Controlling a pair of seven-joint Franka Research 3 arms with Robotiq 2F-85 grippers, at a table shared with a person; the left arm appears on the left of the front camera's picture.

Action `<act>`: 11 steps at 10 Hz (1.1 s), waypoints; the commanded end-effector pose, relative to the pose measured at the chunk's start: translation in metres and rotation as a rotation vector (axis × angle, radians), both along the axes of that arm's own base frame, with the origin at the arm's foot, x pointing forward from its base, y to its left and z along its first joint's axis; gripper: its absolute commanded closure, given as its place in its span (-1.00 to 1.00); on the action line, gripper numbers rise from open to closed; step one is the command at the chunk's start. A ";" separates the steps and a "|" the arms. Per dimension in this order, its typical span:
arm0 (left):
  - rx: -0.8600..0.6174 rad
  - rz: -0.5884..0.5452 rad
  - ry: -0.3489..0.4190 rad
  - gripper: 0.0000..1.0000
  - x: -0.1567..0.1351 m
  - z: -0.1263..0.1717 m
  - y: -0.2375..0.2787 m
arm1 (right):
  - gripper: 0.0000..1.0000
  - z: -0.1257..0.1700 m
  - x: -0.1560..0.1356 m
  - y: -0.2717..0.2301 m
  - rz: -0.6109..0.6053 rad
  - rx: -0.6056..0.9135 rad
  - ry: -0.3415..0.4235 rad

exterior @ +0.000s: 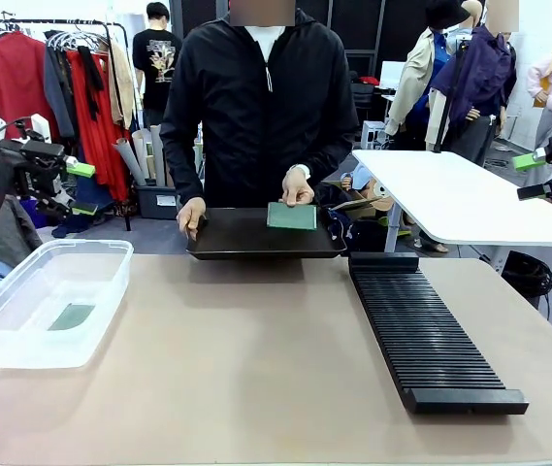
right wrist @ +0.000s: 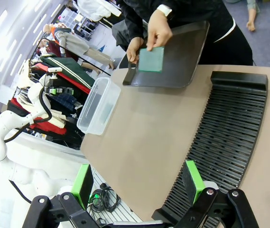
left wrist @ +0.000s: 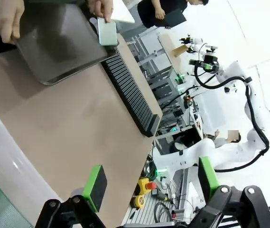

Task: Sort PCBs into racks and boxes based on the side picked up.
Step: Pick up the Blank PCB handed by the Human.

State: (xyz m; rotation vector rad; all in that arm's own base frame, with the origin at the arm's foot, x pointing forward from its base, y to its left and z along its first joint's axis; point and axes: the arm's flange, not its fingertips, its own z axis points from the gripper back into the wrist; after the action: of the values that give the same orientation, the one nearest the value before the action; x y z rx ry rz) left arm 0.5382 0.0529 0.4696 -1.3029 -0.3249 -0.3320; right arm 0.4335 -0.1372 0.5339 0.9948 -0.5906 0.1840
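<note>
Big tan bench (exterior: pixel 256 369) in front, white table (exterior: pixel 470 199) at the right, rail of red and grey clothes (exterior: pixel 72 87) far left, grey floor (exterior: pixel 140 236) behind

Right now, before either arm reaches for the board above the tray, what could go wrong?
1. The person's hand holds the PCB; a reach now could strike fingers.
2. The tray is hand-held at the far edge of the table, so it may shift under contact.
3. The PCB is thin and held up in the fingers; a pinch may just slide it.
</note>
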 end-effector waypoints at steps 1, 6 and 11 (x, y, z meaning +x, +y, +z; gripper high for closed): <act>0.017 -0.002 0.009 -1.00 -0.001 -0.002 0.001 | -1.00 0.002 -0.001 0.001 0.004 -0.011 0.000; 0.017 -0.002 0.009 -1.00 -0.001 -0.002 0.001 | -1.00 0.002 -0.001 0.001 0.004 -0.011 0.000; 0.017 -0.002 0.009 -1.00 -0.001 -0.002 0.001 | -1.00 0.002 -0.001 0.001 0.004 -0.011 0.000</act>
State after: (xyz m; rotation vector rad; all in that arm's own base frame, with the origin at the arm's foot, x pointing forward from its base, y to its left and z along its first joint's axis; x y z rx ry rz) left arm 0.5377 0.0533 0.4672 -1.2948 -0.3175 -0.3302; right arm 0.4335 -0.1372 0.5339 0.9948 -0.5907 0.1840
